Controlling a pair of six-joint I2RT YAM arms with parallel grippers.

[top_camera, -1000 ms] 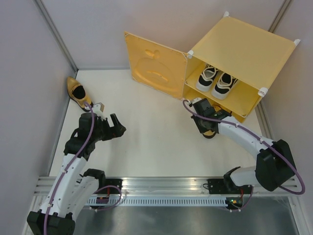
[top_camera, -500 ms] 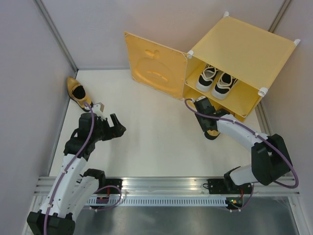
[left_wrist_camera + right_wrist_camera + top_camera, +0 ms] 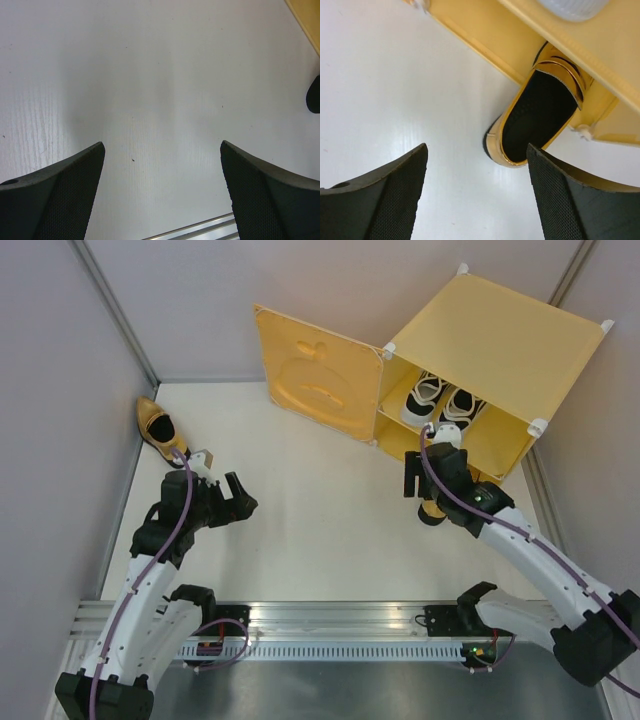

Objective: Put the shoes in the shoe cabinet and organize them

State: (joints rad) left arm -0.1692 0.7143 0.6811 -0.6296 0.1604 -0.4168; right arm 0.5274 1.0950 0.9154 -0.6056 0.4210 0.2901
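The toe of the gold loafer (image 3: 540, 115) is hidden inside the shoe cabinet (image 3: 476, 36).

Top external: fixed, high behind the arm bases, looking down over the whole surface (image 3: 300, 540); shoe cabinet (image 3: 490, 350) at 1 o'clock.
Left wrist: close above bare surface, facing down, left hand (image 3: 162, 145) at 6 o'clock.
Right wrist: very near, right hand (image 3: 477, 147) at 6 o'clock, gold loafer (image 3: 540, 115) at 1 o'clock; cabinet front shared with top view.
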